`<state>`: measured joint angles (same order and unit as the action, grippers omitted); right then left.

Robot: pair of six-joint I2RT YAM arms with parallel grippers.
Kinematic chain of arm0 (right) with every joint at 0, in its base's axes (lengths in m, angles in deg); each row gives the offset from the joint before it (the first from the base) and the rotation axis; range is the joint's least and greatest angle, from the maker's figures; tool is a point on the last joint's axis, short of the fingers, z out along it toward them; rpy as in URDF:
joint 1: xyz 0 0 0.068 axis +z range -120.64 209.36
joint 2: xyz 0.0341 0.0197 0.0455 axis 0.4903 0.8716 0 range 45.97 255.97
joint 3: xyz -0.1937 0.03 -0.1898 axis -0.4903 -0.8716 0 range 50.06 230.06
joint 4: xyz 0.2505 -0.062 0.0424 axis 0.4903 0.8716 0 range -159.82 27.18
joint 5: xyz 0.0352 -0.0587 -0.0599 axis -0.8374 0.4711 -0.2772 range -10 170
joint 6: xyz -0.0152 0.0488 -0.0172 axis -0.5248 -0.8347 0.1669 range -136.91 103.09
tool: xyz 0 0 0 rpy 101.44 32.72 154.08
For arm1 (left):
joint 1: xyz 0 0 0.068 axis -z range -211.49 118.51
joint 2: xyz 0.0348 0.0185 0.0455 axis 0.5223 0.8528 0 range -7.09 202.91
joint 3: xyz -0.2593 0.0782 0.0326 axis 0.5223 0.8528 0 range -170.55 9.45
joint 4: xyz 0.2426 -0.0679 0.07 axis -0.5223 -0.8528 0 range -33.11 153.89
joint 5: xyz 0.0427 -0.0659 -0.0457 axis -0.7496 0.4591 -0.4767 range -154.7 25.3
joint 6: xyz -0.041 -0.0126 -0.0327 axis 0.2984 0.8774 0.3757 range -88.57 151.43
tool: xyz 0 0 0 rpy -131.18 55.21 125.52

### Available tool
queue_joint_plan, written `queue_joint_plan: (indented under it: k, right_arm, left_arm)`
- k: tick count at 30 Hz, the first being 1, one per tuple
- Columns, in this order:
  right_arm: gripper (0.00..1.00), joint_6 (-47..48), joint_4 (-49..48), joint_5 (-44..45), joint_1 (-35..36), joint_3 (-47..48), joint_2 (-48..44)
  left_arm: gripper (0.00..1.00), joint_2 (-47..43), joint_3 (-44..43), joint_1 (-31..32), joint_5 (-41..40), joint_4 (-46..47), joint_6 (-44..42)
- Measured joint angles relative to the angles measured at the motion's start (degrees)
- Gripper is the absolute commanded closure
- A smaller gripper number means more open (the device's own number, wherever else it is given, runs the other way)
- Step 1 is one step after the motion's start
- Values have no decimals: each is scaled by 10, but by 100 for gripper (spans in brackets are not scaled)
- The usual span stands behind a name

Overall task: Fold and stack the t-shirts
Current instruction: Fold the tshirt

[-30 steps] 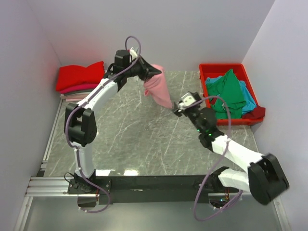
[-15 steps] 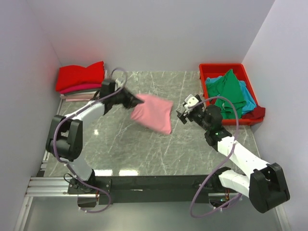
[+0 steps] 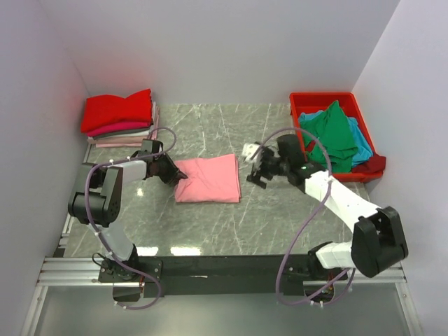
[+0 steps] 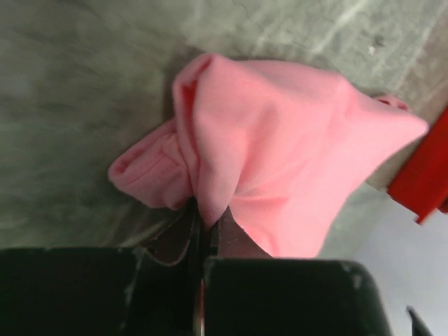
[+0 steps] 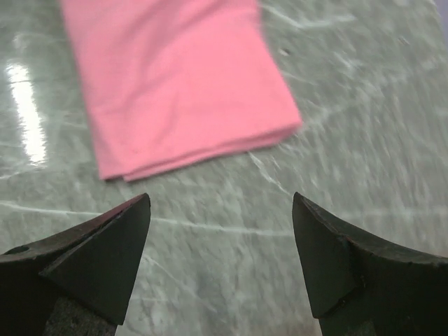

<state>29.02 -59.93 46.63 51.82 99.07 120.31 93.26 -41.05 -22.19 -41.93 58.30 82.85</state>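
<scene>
1. My left gripper (image 3: 172, 174) is clamped on the left edge of the folded pink t-shirt (image 3: 208, 179), which lies flat mid-worktop (image 3: 210, 227).
2. My right gripper (image 3: 254, 167) hangs just beside its right edge, jaws spread wide.

A grey marble-patterned tabletop (image 3: 210, 224) is closed in by pale walls (image 3: 231, 49) on three sides; a rigid red plastic bin (image 3: 320, 96) stands at its far right corner, and a metal rail (image 3: 70, 269) runs along the near edge
</scene>
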Motion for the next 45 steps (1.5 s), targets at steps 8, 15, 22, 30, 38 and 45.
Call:
queue_joint_plan:
  k: [8,15,22,30,38,45]
  right_arm:
    - [12,99,54,74,185,-3,88]
    - [14,110,49,176,221,22,194]
    - [40,107,17,240,237,65,242]
    - [100,104,22,264,238,89,274]
    - [100,120,18,258,238,34,223]
    - [50,120,49,250,238,23,210]
  left_arm:
    - [100,-8,-1,-1,-49,1,-25]
    - [100,0,-16,-2,-64,1,-40]
    - [100,13,-32,-2,-61,1,-55]
    - [99,37,-63,-3,-62,0,-68]
    - [74,35,-60,2,-65,-3,-75]
    - [46,3,-42,10,-71,-14,-93]
